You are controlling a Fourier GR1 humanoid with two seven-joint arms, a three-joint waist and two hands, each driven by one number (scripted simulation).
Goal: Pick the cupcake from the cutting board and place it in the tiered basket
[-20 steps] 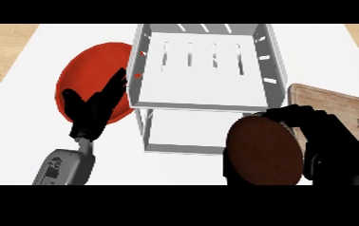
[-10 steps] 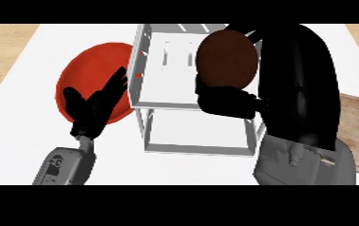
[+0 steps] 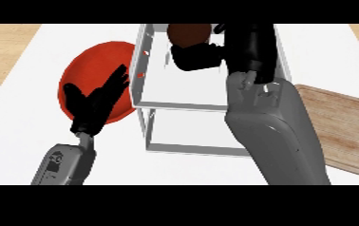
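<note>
The brown cupcake (image 3: 188,33) is held over the upper tier of the white tiered basket (image 3: 148,64), near its far side. My right hand (image 3: 231,49) is shut on the cupcake, thumb curled under it, and hides most of it. The right forearm crosses the basket's right side. The wooden cutting board (image 3: 329,120) lies at the right edge with nothing visible on it. My left hand (image 3: 95,104) rests open at the left, fingers up, over the red plate.
A red plate (image 3: 98,68) lies left of the basket on the white counter top. The basket's lower tier (image 3: 186,135) shows beneath the upper one. Wooden counter surface appears at the far left corner.
The right hand carried the cupcake from near the cutting board up and away, to above the basket's upper tier. The left hand stayed in place.
</note>
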